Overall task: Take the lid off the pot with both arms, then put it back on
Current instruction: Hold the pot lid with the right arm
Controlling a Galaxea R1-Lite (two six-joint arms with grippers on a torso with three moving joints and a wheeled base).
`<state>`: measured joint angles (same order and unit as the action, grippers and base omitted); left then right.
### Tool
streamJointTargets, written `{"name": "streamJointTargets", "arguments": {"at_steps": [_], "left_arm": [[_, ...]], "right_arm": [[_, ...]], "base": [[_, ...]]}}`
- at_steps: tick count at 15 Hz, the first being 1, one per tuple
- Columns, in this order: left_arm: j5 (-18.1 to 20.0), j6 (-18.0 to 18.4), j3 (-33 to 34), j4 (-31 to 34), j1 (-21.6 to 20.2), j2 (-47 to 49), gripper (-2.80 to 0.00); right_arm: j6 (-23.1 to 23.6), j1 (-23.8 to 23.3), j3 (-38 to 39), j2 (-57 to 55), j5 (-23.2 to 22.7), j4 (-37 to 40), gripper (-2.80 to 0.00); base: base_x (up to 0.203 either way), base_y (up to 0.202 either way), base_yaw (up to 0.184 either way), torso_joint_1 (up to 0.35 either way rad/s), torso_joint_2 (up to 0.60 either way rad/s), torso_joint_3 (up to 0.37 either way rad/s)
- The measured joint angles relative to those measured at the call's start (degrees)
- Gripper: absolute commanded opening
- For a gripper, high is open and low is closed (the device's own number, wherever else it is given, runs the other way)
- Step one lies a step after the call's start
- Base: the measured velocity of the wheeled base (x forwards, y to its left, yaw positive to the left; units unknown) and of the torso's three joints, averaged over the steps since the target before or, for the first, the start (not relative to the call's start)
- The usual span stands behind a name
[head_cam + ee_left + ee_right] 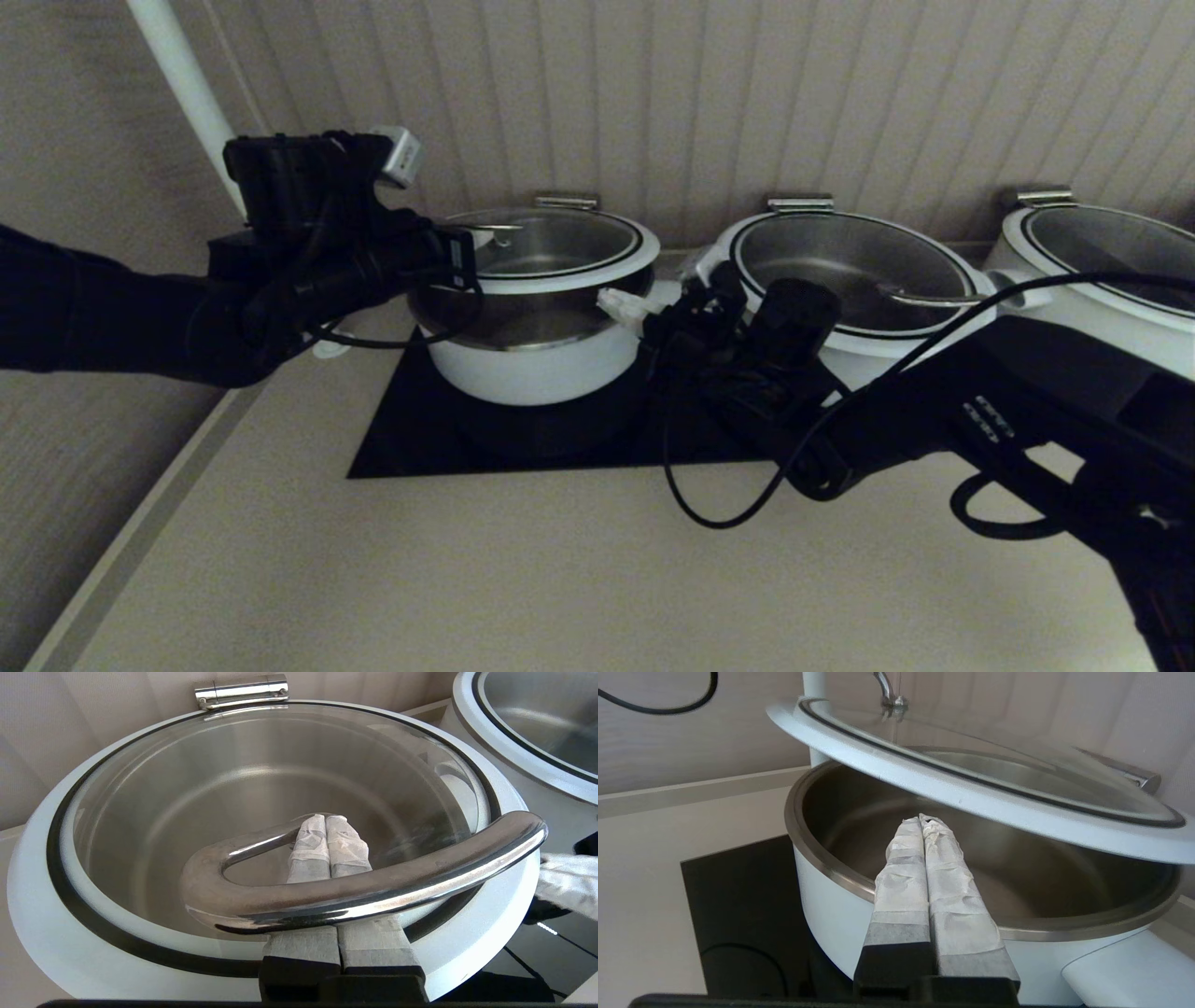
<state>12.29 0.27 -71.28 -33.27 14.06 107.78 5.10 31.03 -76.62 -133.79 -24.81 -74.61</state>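
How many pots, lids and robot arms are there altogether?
Pots: 3 (the pot, uncovered; middle pot; right pot)
Lids: 3 (the lid, held above the pot; middle lid; right lid)
Arms: 2 (left tool shut, hooked under the lid's handle; right tool shut, at the gap between lid and pot)
Total: 8

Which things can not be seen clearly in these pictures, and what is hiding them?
- Head view: left gripper at the lid; its black arm covers the contact.
- Left wrist view: shut fingers pass under the steel handle; whether they touch it is unclear.
- Right wrist view: right gripper is below the lid's rim, over the pot; contact cannot be judged.
- Far-right pot: cut off by the edge.
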Motion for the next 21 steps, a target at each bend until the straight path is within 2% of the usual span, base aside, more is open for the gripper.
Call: {"name": "streamJointTargets", "arguments": {"at_steps": [6, 12, 21], "left_arm": [[0.0, -0.1, 0.5, 0.0, 0.0, -1.0, -2.8], [0.2, 0.0, 3.9, -0.2, 0.1, -2.9, -2.8], [0.1, 0.0, 5.5, 0.0, 0.1, -4.1, -2.8]], "right_arm": [[0.1, 0.0, -2.5, -1.8, 0.1, 0.2, -2.8], [0.1, -0.1, -4.9, -2.3, 0.1, 0.5, -2.8], [0.0, -0.2, -5.3, -2.4, 0.1, 0.4, -2.8]], "base": [[0.0, 0.0, 0.0, 0.0, 0.0, 0.0], [0.0, 0.0, 0.0, 0.0, 0.0, 0.0], [0.0, 0.0, 0.0, 0.0, 0.0, 0.0]]}}
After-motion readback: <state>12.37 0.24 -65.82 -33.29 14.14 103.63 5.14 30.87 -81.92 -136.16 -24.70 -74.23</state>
